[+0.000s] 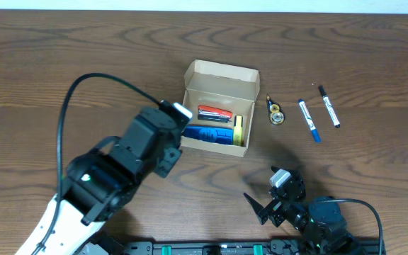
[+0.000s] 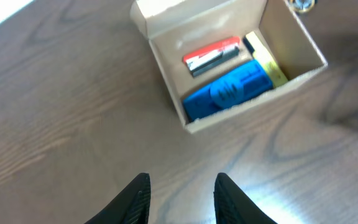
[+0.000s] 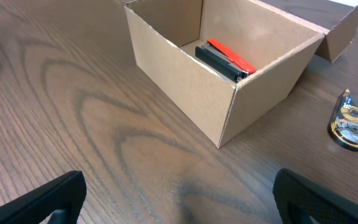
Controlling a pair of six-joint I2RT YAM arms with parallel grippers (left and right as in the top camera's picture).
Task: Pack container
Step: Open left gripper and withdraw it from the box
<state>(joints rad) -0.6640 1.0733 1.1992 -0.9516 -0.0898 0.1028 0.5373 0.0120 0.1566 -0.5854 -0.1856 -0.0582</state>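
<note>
1. Cardboard container, one, stands lid-open mid-worktop, holding three things: red stapler, blue block, yellow piece.
2. Two markers and one tape roll lie beside it.
3. Left tool partly spread, right tool spread wide, both empty.

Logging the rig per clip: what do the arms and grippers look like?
Both arms are black. The left arm has a white lower link, a green light and a looping black cable; the right arm trails one too. The left gripper and right gripper have black fingers, each with a white block behind.
</note>
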